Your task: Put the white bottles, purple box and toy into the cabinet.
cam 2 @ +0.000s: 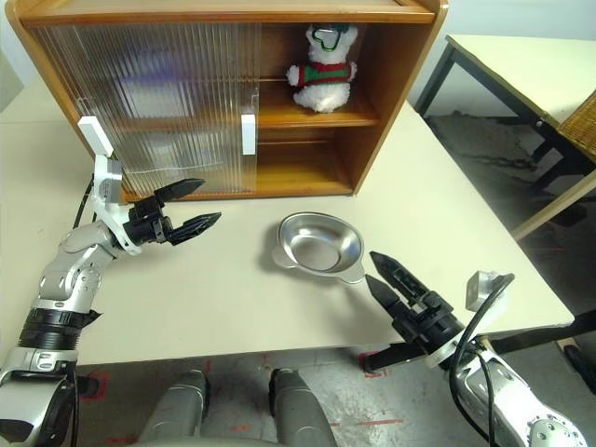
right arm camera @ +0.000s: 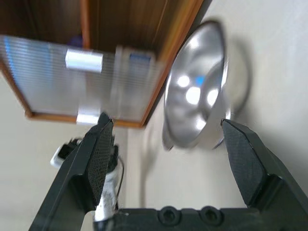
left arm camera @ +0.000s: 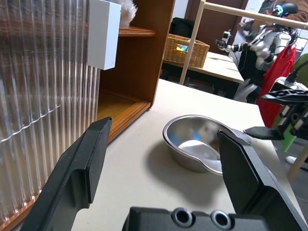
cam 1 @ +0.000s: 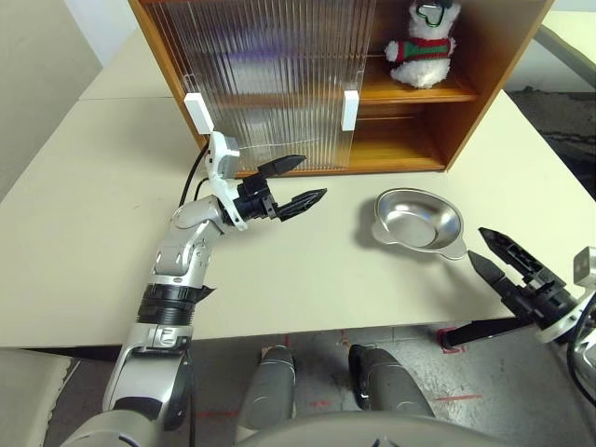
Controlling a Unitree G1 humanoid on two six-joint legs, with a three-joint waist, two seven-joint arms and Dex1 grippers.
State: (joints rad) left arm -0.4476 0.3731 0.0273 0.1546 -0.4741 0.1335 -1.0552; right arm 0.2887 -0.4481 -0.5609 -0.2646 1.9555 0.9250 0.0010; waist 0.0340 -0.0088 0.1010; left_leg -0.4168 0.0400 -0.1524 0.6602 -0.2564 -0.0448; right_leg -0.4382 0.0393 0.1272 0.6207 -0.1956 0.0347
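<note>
- A cream table (cam 1: 112, 242) stands on a grey floor (cam 2: 484, 140) with red tape marks (cam 2: 372, 358).
- A second pale table (cam 2: 531, 70) stands to the right.
- A wicker basket (left arm camera: 186, 48) sits on a far table.

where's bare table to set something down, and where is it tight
Widest bare stretch: the cream table left of the open left claw. Another free patch lies in front of the shallow steel bowl, between both claws, toward the near edge. It is tight between the bowl and the brown wooden cabinet, and at the near right corner where the open right claw hovers.
</note>
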